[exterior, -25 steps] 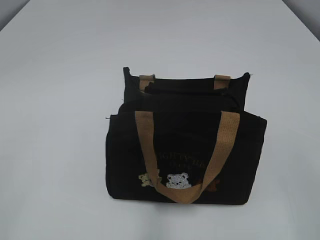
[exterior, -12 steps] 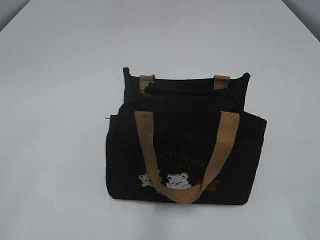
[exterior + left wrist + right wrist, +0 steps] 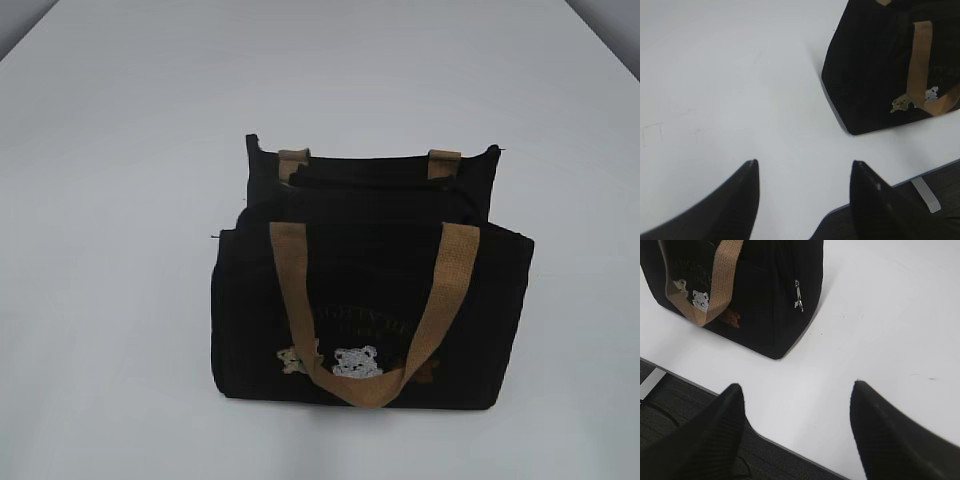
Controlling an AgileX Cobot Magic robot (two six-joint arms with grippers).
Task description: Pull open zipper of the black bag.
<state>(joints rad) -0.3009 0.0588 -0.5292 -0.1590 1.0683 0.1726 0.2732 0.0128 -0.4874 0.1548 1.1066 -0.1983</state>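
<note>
Zipper (image 3: 798, 296) small silver pull tab, hangs on side panel of black bag (image 3: 770, 295), upper middle of right wrist frame; long axis near vertical, tip down, slightly tilted. Bag upright on white surface (image 3: 120, 200), centre of exterior frame, long axis left-right, bears and tan handle (image 3: 372, 390) facing camera. Left pincer (image 3: 802, 172) released, jaws apart over bare surface, bag at upper right. Right pincer (image 3: 797, 395) released, jaws spread, near surface edge, apart from bag
</note>
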